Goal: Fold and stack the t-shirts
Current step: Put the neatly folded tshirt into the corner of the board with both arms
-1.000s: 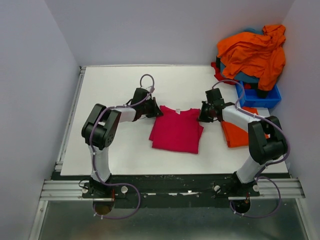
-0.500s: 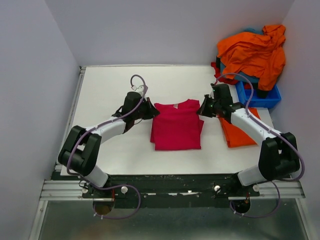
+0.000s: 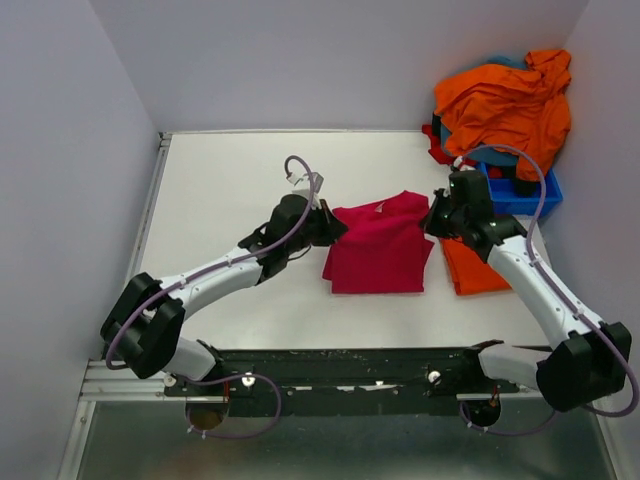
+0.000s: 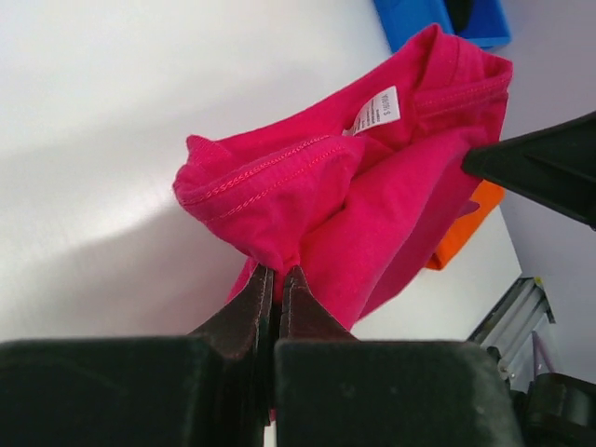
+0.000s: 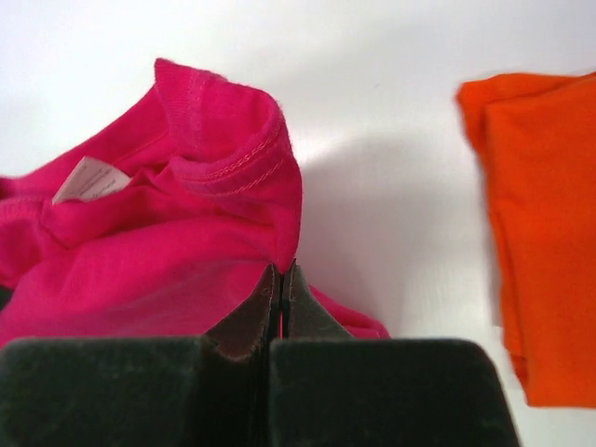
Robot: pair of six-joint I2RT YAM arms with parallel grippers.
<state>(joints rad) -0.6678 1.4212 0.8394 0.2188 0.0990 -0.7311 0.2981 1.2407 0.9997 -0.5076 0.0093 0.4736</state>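
A folded magenta-pink t-shirt (image 3: 380,250) lies mid-table, its far edge lifted. Its white neck label (image 4: 376,110) faces the left wrist camera. My left gripper (image 3: 335,222) is shut on the shirt's far left corner (image 4: 277,256). My right gripper (image 3: 435,218) is shut on the far right corner (image 5: 284,251). A folded orange t-shirt (image 3: 475,268) lies flat just right of the pink one, its edge (image 5: 540,233) showing in the right wrist view. More t-shirts, orange (image 3: 510,100) on top with teal and red beneath, are heaped at the back right.
A blue plastic bin (image 3: 520,195) sits under the heap at the back right corner, close behind my right arm. Grey walls close in the white table (image 3: 220,190) on three sides. A metal rail (image 3: 340,375) runs along the near edge.
Both grippers have carried the pink t-shirt to the right, toward the folded orange one. Both arms have stretched out further, and the shirt's far edge is bunched up.
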